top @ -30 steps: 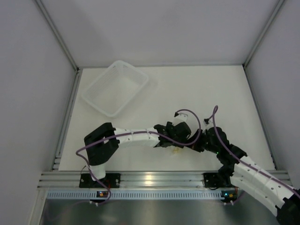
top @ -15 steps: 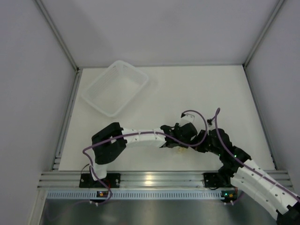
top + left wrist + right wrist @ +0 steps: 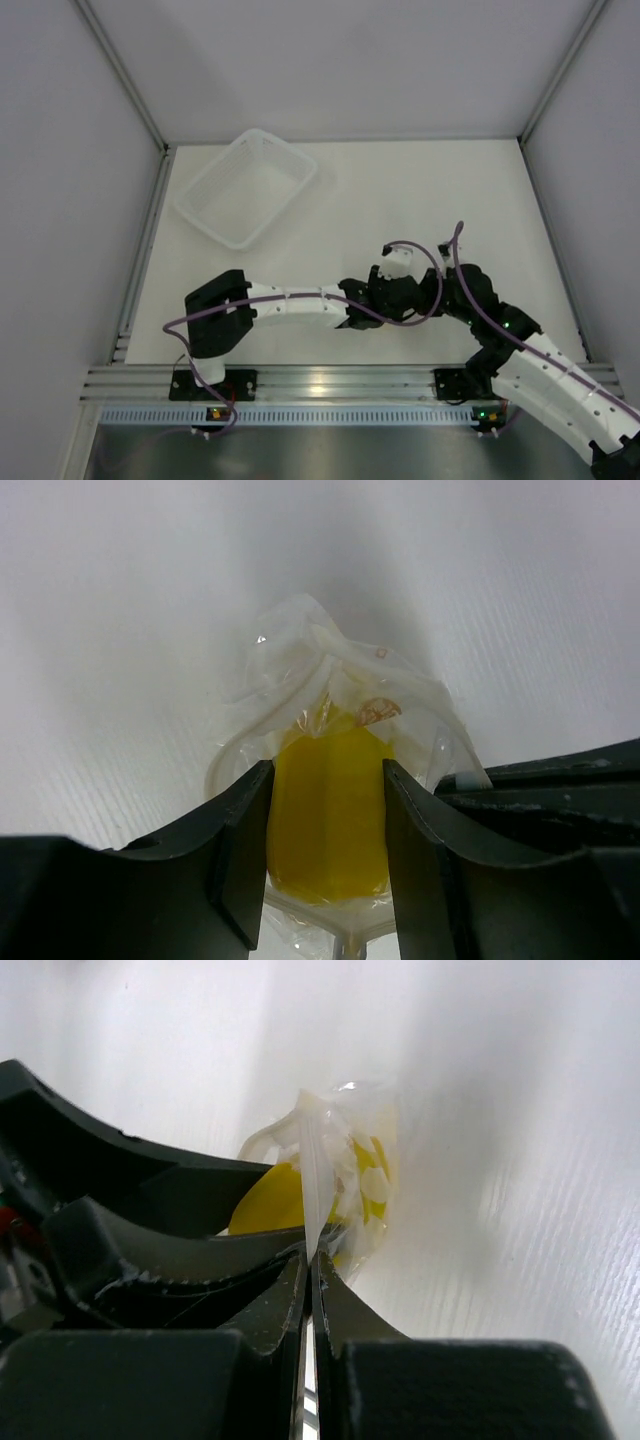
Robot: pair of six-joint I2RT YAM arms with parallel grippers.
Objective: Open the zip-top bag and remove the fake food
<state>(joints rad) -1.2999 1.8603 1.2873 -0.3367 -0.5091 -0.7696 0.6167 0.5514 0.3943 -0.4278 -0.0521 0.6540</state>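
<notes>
While left end effector [image 3: 325, 785] pinches fake food [image 3: 328, 825] at the bag's open mouth, well apart from tray [image 3: 236, 242], right end effector [image 3: 308, 1272] clamps bag film. Draw film away slowly; keep both grips.

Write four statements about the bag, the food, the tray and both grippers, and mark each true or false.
1. The left gripper clamps the fake food from both sides. True.
2. The right gripper stands wide open. False: it is shut on a thin edge of the zip-top bag.
3. The fake food lies in the basket tray. False: it is at the bag, between the two grippers, apart from the tray.
4. The fake food is yellow. True.
</notes>
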